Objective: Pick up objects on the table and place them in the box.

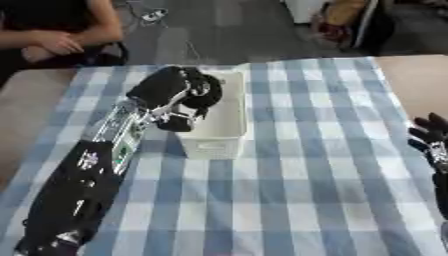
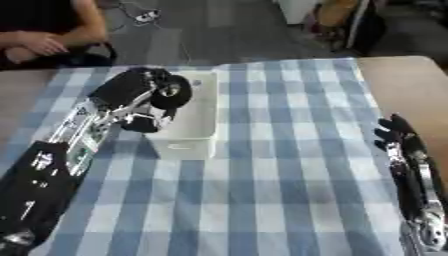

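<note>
A white rectangular box (image 1: 229,117) stands on the checked cloth, left of the middle. My left hand (image 1: 179,89) hangs over the box's left wall, with its black fingers curled down into the box. A round black object shows in that hand; the hand covers part of the box's inside. My right hand (image 2: 395,131) hovers at the right edge of the table, fingers up and relaxed, holding nothing. I see no loose objects on the cloth.
A blue-and-white checked cloth (image 1: 306,165) covers most of the table, with bare wood (image 2: 402,85) at the far right. A person sits beyond the far left corner, hands off the table. Floor clutter lies beyond the far edge.
</note>
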Tool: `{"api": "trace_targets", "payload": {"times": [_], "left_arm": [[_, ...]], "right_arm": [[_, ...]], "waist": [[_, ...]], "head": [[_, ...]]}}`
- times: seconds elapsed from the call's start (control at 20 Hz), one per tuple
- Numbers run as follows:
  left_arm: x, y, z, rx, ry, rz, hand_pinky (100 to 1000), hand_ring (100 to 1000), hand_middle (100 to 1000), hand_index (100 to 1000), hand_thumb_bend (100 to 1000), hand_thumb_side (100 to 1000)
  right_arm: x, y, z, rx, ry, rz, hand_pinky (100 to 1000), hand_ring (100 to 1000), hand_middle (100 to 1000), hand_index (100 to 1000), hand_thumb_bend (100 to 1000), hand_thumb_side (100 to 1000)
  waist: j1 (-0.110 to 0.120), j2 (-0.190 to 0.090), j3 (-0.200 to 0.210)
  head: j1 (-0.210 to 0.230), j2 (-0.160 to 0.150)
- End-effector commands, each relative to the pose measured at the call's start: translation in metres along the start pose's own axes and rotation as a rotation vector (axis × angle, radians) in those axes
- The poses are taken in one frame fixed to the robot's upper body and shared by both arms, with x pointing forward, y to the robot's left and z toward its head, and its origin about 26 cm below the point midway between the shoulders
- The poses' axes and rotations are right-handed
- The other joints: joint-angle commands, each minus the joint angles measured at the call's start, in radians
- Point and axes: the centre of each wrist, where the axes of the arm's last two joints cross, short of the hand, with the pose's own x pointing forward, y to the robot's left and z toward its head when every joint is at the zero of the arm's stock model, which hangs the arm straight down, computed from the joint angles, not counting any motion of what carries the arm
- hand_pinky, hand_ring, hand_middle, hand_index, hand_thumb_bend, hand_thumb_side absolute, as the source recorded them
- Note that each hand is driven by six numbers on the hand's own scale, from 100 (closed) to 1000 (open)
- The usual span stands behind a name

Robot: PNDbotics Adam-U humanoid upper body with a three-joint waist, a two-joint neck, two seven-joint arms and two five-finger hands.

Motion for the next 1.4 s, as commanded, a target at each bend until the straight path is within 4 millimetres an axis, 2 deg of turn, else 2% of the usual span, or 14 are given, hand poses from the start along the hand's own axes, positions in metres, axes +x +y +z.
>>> {"api": "trace_targets", "payload": {"times": [0.05,0.5,0.7,0.75,0.8,0.85,0.9,0.95,1.0,1.05,1.1,1.15,1.2,1.4], "left_arm": [[-0.002,0.008,0.000,-0.021,-0.018,-0.041,917,807,797,679,197,243],[-0.003,0.009,0.001,-0.035,-0.027,-0.049,920,815,809,746,217,245],[-0.004,0.011,0.001,-0.025,-0.029,-0.045,923,818,815,778,267,296],[-0.004,0.012,0.001,-0.020,-0.029,-0.042,925,818,819,797,324,395],[-0.004,0.013,0.001,-0.013,-0.030,-0.037,925,818,819,797,352,386],[-0.005,0.015,0.001,-0.005,-0.031,-0.034,929,822,826,824,521,563],[-0.005,0.017,0.000,0.001,-0.032,-0.029,928,821,825,822,501,541],[-0.006,0.020,0.000,0.007,-0.032,-0.025,933,826,834,846,663,697],[-0.007,0.022,0.000,0.014,-0.032,-0.021,933,826,833,844,649,685],[-0.008,0.025,0.000,0.023,-0.030,-0.017,936,827,838,859,739,759],[-0.010,0.029,0.000,0.044,-0.023,-0.010,935,826,836,853,709,735],[-0.010,0.031,0.000,0.054,-0.021,-0.006,939,827,844,877,887,855],[-0.012,0.036,0.001,0.075,-0.016,-0.001,940,827,845,878,923,875],[-0.014,0.044,0.003,0.114,-0.007,0.015,942,826,846,879,978,911]], "right_arm": [[0.007,-0.003,-0.004,0.004,-0.028,0.013,860,862,859,963,100,740],[0.007,-0.003,-0.004,0.003,-0.028,0.013,860,862,858,963,100,740],[0.007,-0.003,-0.004,0.003,-0.028,0.012,860,862,858,963,100,740],[0.007,-0.003,-0.004,0.003,-0.028,0.012,860,862,858,963,100,739],[0.007,-0.003,-0.004,0.004,-0.028,0.012,860,862,858,963,100,740],[0.007,-0.003,-0.004,0.004,-0.028,0.012,860,862,858,963,100,739],[0.007,-0.003,-0.004,0.004,-0.027,0.012,860,862,858,963,100,739],[0.007,-0.003,-0.004,0.004,-0.027,0.012,860,862,858,963,100,739],[0.007,-0.003,-0.004,0.004,-0.027,0.012,860,862,858,963,100,740],[0.007,-0.003,-0.004,0.004,-0.027,0.012,860,862,858,963,100,740],[0.007,-0.003,-0.004,0.004,-0.027,0.012,860,862,858,963,100,740],[0.007,-0.003,-0.004,0.004,-0.027,0.012,860,862,858,962,100,739],[0.007,-0.003,-0.004,0.003,-0.027,0.012,860,862,858,962,100,739],[0.007,-0.003,-0.004,0.005,-0.026,0.011,860,862,858,963,100,739]], "waist": [[-0.002,-0.013,0.001],[-0.002,-0.014,0.003],[-0.002,-0.014,0.002],[-0.003,-0.014,0.002],[-0.002,-0.014,0.002],[-0.002,-0.014,0.002],[-0.002,-0.014,0.002],[-0.002,-0.015,0.003],[-0.002,-0.015,0.003],[-0.002,-0.015,0.003],[-0.002,-0.016,0.003],[-0.002,-0.016,0.003],[-0.002,-0.016,0.003],[-0.002,-0.016,0.003]], "head": [[-0.004,-0.014],[-0.003,-0.015],[-0.003,-0.015],[-0.003,-0.015],[-0.003,-0.015],[-0.002,-0.015],[-0.002,-0.016],[-0.002,-0.016],[-0.002,-0.016],[-0.002,-0.016],[-0.003,-0.016],[-0.003,-0.016],[-0.003,-0.016],[-0.005,-0.017]]}}
